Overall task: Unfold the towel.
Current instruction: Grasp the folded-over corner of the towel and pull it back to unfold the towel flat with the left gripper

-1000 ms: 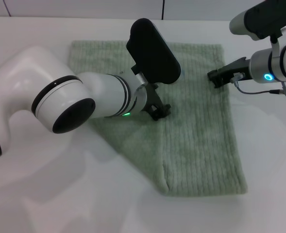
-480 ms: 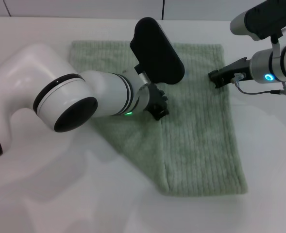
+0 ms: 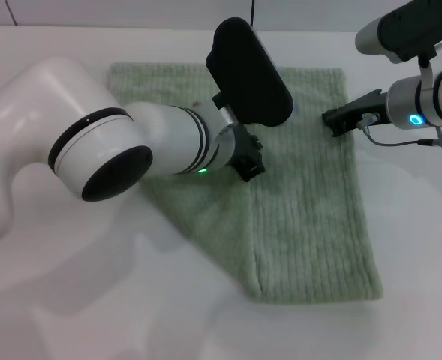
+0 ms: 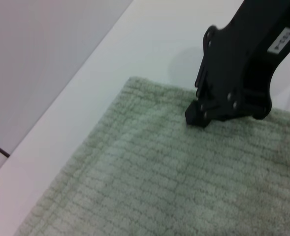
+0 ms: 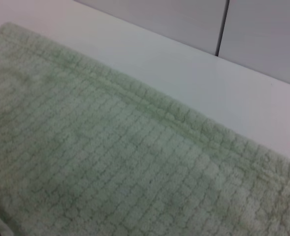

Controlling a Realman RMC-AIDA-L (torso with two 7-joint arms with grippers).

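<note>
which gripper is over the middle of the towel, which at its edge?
The left gripper is over the middle of the towel. The right gripper sits at its right edge, near the far corner.

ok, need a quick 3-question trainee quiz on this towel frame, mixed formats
1. True or false: the towel lies fully flat in one layer.
2. Which gripper is at the towel's far right edge? A) left gripper B) right gripper C) neither
3. Fill in: the left gripper is low over the towel's ____ part.

Key:
1. False. A layer is folded over, its edge running down the middle to the near hem.
2. B. The right gripper is at that edge; the left wrist view shows it on the cloth near the corner.
3. Middle, beside the fold line.
</note>
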